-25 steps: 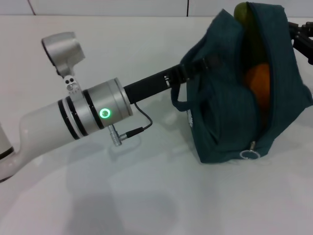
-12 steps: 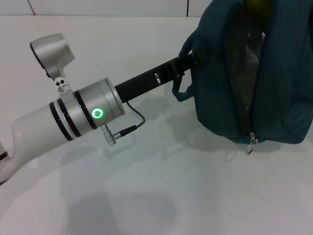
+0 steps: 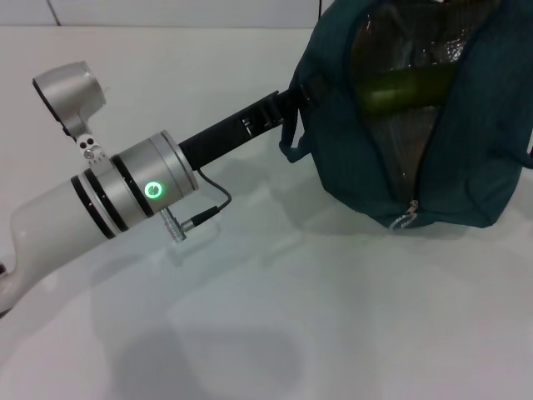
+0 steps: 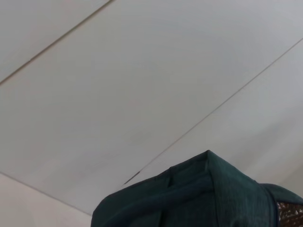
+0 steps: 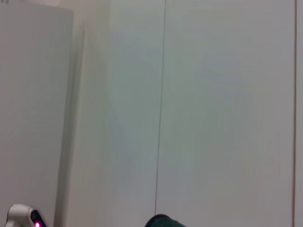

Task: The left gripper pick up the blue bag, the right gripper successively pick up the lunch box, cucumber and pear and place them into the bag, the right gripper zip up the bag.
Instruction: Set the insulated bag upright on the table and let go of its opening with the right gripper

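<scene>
The left arm is reaching from the near left toward the far right, and its left tool [image 3: 296, 93] is meeting the blue bag [image 3: 466, 158] at the strap on the bag's left side. The tool is pinched on the strap and fabric. Judging by how the bag is hanging with its mouth gaping toward the camera, the arm is most likely carrying it by that strap while the right arm is helping to hold it up and tilt it.

The bag is occupying the far right of the white table [image 3: 275, 317], its bottom just touching or hovering at the surface. Inside, a cucumber [image 3: 408, 87] is lying across the shiny lining, high in the cavity. No lunch box or pear is showing through the opening. The zipper pull [image 3: 405, 218] is sitting at the low end of the track, so the bag is fully unzipped.

The right tool is not showing in any view; its wrist camera is facing a pale wall. The left wrist view is catching only a corner of the bag against the ceiling.
</scene>
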You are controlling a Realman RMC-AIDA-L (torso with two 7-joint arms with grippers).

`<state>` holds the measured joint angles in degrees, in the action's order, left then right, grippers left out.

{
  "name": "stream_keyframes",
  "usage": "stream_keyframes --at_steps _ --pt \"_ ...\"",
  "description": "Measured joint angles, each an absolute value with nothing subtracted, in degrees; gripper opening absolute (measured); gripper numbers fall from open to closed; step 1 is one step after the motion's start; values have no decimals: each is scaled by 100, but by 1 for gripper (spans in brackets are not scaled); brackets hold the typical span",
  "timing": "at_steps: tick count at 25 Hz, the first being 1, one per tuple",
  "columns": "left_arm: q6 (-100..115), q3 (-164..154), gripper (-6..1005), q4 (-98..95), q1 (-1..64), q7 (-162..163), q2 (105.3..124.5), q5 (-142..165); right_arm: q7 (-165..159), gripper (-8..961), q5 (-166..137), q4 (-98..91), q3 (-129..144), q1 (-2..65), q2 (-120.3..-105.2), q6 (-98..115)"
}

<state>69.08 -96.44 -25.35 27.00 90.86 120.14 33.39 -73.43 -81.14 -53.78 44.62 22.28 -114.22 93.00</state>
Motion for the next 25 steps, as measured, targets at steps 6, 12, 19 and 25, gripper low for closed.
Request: stream_keyframes --at_steps 6,12,19,25 --pt "7204 -9630 44 -2634 2707 9119 12019 3337 -7298 43 -8080 -5165 4448 2256 -11388 8812" --pt "7250 -9752 44 -2643 2788 9157 12044 3337 -7332 42 -8108 -4572 4453 2454 -11357 8136" --pt "7252 -9963 43 -2673 2802 9168 12059 3214 -7354 42 -8133 -3933 4543 2676 -11310 8026" --pt "7337 -10298 43 -2731 2725 9168 12035 2913 -7398 42 -8142 -3775 4850 2692 -11325 8038"
